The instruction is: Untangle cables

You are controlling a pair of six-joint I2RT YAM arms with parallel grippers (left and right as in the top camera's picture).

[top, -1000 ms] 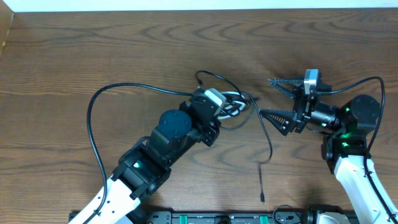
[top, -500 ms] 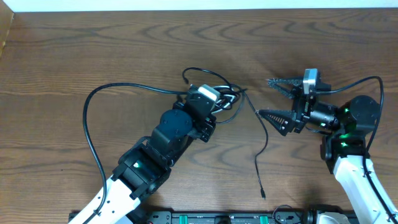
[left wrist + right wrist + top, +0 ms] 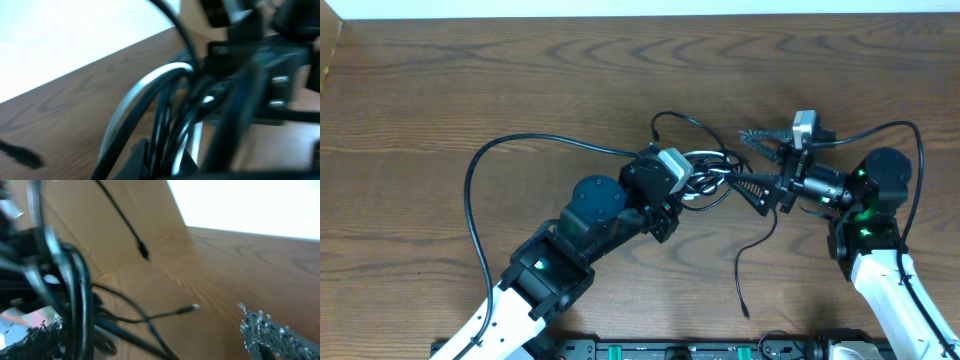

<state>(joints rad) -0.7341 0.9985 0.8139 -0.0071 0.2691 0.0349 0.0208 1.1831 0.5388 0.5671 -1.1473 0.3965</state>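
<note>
left gripper (image 3: 688, 183) is clamping down on the cables (image 3: 712, 165), its dark fingers (image 3: 139, 156) pinching several strands that are running up through the blurred left wrist view. right gripper (image 3: 738, 158) is standing wide apart, its toothed, rough-edged fingers (image 3: 760, 134) flanking the right side of the knot; whether they are touching it is unclear. the cords are looking thin, smooth and glossy, mostly black, with one white cord (image 3: 142, 85) arching through them in a rounded loop. one black strand (image 3: 740, 280) is trailing toward the near edge, ending in a small plug (image 3: 744, 313). a brown wooden table (image 3: 470, 80) with bold wavy grain is spreading beneath, and a pale wall (image 3: 620, 8) is showing along its far edge. the tangle is sitting just beyond the left fingers, between the two grippers.
</note>
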